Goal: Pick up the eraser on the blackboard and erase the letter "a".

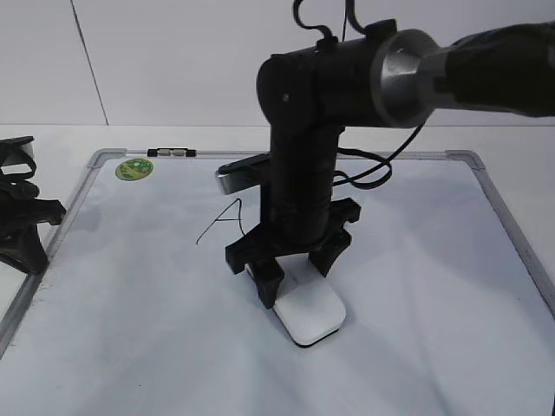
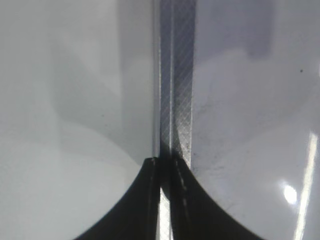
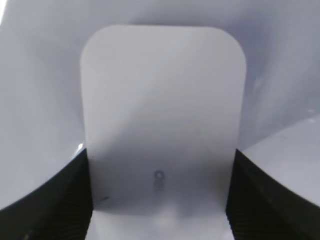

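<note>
Eraser [image 1: 310,314]: light, rigid plastic block, smooth-sided, likely slippery; hold across long edges. Right gripper [image 1: 295,277] straddles it, fingers at both sides, seemingly clamped. Left gripper [image 2: 165,200] closed, empty.

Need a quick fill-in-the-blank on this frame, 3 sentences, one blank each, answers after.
1. The right gripper has its fingers on either side of the white ____, which lies on the blackboard.
2. The round sticker at the board's far left corner is ____ in colour.
3. The left gripper sits over the board's metal frame with its fingers pressed ____.

Missing words: eraser; green; together
</note>
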Robot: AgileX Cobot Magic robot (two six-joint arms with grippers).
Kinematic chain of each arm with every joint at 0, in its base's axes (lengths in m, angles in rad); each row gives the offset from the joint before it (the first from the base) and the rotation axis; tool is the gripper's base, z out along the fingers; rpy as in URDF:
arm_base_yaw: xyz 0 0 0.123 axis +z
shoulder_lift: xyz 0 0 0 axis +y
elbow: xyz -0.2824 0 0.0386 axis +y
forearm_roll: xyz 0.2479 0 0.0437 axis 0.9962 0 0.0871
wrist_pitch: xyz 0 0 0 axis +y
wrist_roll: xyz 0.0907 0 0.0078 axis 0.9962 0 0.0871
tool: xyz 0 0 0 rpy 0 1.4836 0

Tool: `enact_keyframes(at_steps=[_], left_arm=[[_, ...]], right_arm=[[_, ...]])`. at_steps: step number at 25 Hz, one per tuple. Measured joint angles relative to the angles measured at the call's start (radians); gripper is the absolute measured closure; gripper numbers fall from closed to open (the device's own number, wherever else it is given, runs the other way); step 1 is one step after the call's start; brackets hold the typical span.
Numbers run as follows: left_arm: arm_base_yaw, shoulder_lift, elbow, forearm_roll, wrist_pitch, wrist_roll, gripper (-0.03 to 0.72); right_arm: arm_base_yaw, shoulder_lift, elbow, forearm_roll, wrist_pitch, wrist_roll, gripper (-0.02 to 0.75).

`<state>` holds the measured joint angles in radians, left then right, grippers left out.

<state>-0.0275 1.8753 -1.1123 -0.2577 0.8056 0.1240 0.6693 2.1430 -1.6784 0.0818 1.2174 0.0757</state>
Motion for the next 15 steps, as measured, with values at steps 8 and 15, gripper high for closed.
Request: enact_keyframes(at_steps=[8, 15], left_arm=[[0.0, 0.002, 0.0, -0.002, 0.0, 0.002, 0.673], [0.0, 0.002, -0.001, -0.004, 0.0, 0.002, 0.673]], right_arm=[[0.065, 0.0, 0.0, -0.009, 0.0, -0.007, 0.174], [-0.014, 0.0, 0.0, -0.068, 0.0, 0.029, 0.174]])
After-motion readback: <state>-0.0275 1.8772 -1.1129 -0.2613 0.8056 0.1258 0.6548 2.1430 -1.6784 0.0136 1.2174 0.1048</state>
